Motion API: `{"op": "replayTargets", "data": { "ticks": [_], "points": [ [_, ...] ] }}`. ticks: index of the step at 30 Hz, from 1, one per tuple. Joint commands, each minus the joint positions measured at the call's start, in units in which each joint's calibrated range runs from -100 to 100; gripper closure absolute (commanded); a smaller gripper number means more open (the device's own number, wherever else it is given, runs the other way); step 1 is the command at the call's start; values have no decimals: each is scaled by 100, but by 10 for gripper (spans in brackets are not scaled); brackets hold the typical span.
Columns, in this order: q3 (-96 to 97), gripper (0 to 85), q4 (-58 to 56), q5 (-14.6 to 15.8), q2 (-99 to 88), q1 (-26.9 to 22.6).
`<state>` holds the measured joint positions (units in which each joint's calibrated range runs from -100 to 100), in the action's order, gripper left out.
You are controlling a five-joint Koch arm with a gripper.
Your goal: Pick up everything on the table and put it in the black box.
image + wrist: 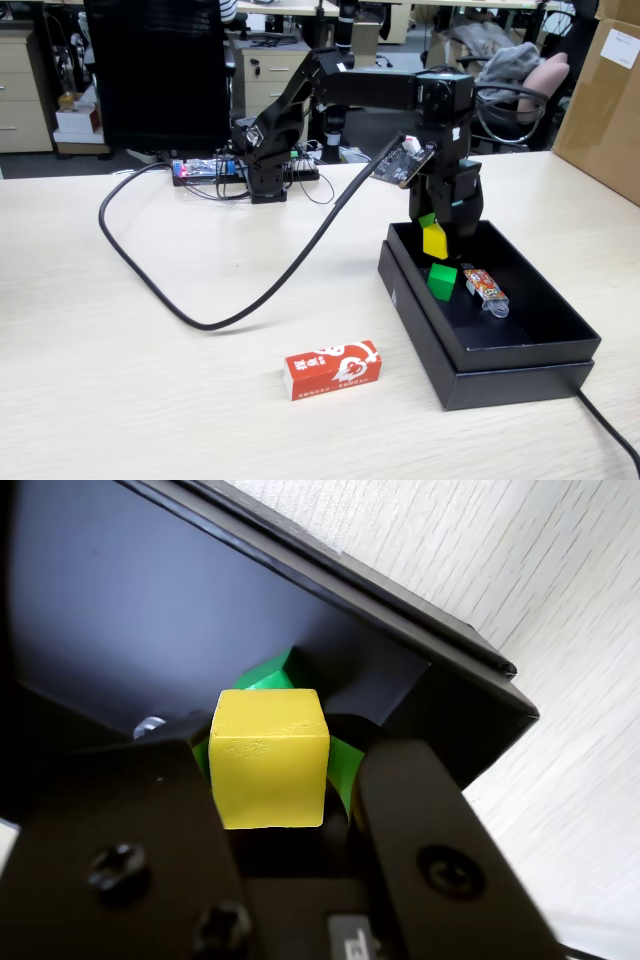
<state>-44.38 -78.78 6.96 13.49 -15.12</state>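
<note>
Gripper (270,780) jaws clamp yellow cube (270,757), clean-edged, matte, above black box (520,355).

In the fixed view, the shallow rectangular matte black box (520,352) sits on the pale beige wood-grain tabletop (120,370). Inside the box lie the small green cube (441,281) and, to its right, the small orange-patterned wrapped item (486,288). The small yellow cube (435,242) hangs above the box, held in the gripper (437,238). The longer red rectangular carton (332,369) lies on the tabletop left of the box, near its front corner
</note>
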Motion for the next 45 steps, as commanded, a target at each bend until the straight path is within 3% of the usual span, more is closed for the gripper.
{"op": "replayTargets", "data": {
  "ticks": [1, 3, 5, 8, 10, 23, 35, 45],
  "points": [
    [-358, 685, 125, 5, -104, -5],
    [-349, 682, 142, 5, -81, -5],
    [-312, 601, 159, -10, -58, -5],
    [-276, 600, 159, -10, -47, 0],
    [-249, 552, 159, -15, -58, 5],
    [-421, 517, 90, -24, -2043, 132],
    [-349, 481, 116, -391, -2468, 1074],
    [-194, 438, 556, -708, -1137, 1651]
  ]
}}
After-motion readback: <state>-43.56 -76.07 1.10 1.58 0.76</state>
